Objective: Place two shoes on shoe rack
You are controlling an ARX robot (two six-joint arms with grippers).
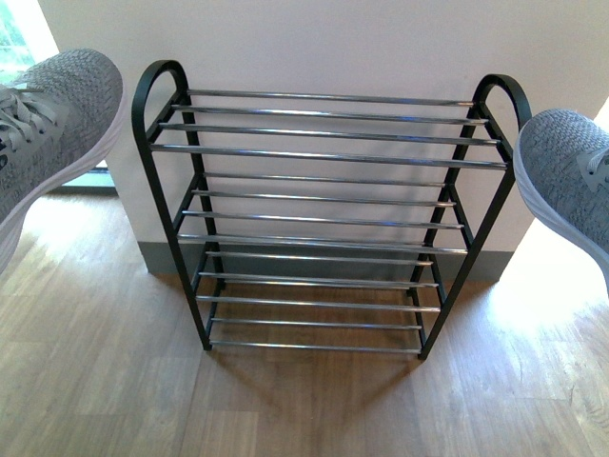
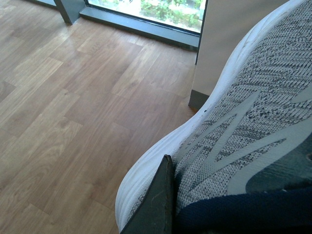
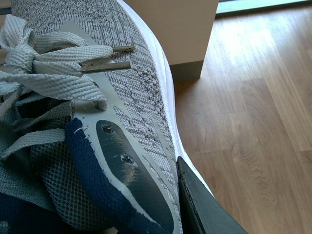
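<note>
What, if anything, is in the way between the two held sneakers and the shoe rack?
Nothing visible does. The left shoe and right shoe hang in the air on either side of the shoe rack. All its tiers show only bare bars, and the wooden floor in front is open.

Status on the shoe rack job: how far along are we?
Done: both pickups. The left shoe and right shoe hang off the floor on either side of the shoe rack, pinched near the collar by the left gripper and right gripper. In hand: bringing them to the rack. Left: both placements, since no tier holds a shoe.
</note>
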